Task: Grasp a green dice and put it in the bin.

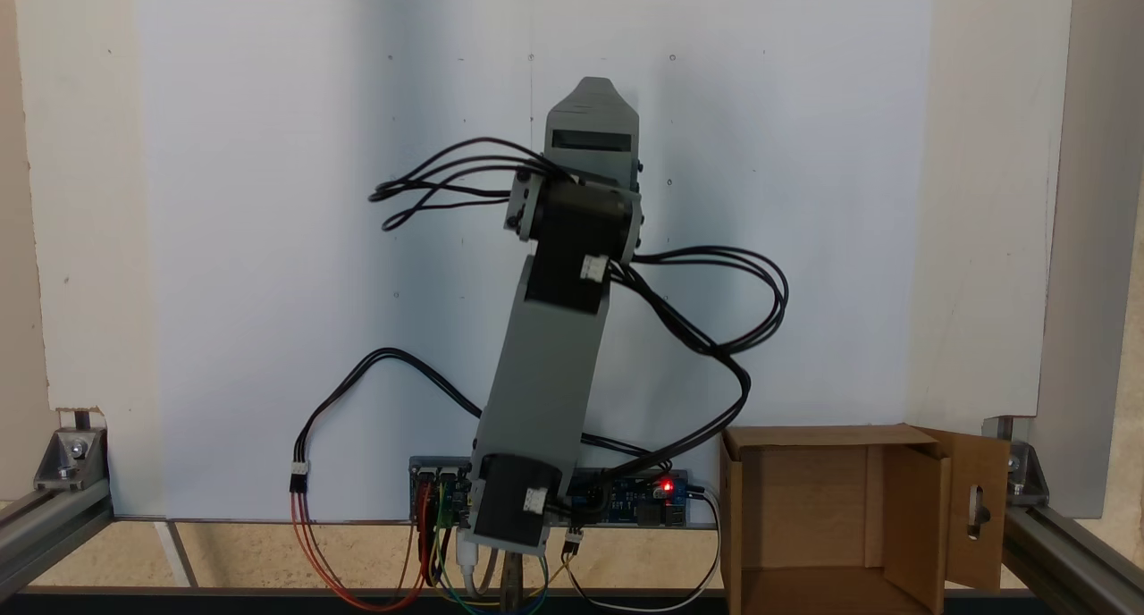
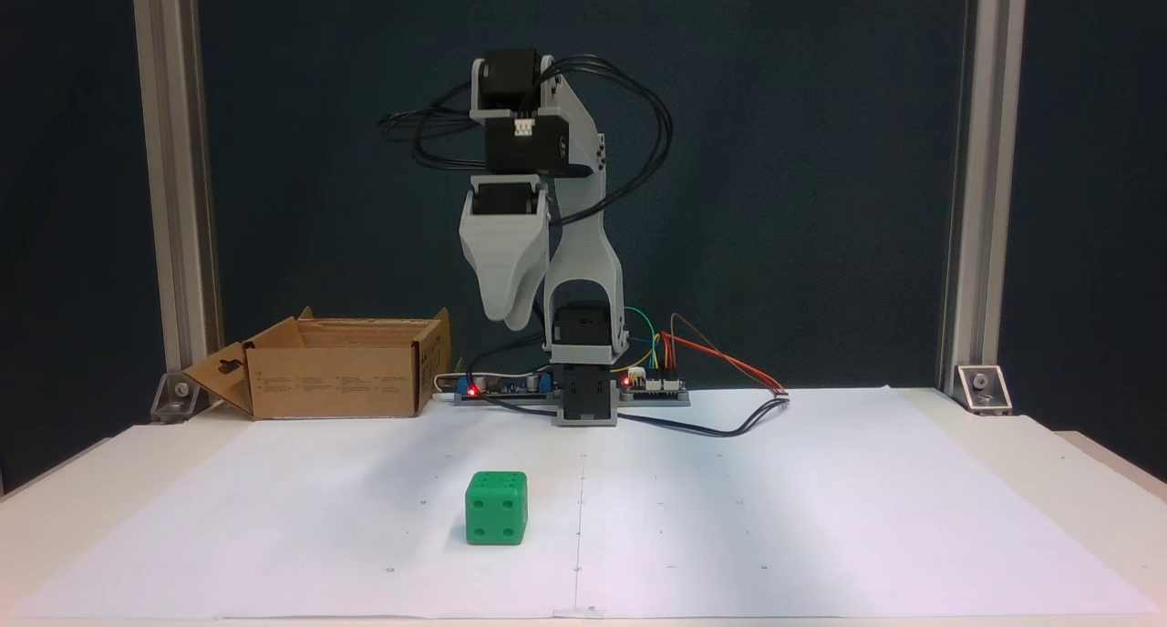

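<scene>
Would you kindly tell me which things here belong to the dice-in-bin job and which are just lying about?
Belonging to the job:
green dice, on the white paper
cardboard bin, open at the top
gripper, raised above the table

Just lying about:
circuit boards with red lights
loose cables
metal frame posts

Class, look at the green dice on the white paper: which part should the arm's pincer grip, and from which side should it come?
Grip the green dice across two opposite upright faces, coming straight down from above. It sits flat on the paper with open space on every side, and its flat parallel faces suit two fingers. The pincer hangs above and behind it.
</scene>
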Robot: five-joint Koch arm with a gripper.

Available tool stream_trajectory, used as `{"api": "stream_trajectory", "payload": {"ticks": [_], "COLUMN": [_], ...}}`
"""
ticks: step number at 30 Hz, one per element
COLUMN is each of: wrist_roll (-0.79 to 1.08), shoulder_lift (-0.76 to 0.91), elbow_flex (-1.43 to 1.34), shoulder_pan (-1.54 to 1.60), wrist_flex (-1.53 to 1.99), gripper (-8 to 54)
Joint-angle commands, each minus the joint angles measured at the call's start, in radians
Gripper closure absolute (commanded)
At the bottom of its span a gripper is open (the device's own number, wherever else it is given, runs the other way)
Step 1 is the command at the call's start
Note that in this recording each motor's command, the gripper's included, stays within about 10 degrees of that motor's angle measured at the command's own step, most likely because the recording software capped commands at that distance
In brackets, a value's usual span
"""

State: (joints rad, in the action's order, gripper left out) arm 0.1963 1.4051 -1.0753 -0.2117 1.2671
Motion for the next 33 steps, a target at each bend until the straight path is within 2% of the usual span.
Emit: {"api": "stream_trajectory", "payload": {"ticks": [1, 15, 33], "wrist_roll": [0.069, 0.072, 0.072], "shoulder_lift": [-0.009, -0.146, -0.206], "elbow_flex": [0.075, 0.078, 0.077], "shoulder_pan": [0.014, 0.02, 0.017], "wrist_flex": [0.052, -0.003, -0.084], "gripper": [1.4, 1.1, 1.4]}}
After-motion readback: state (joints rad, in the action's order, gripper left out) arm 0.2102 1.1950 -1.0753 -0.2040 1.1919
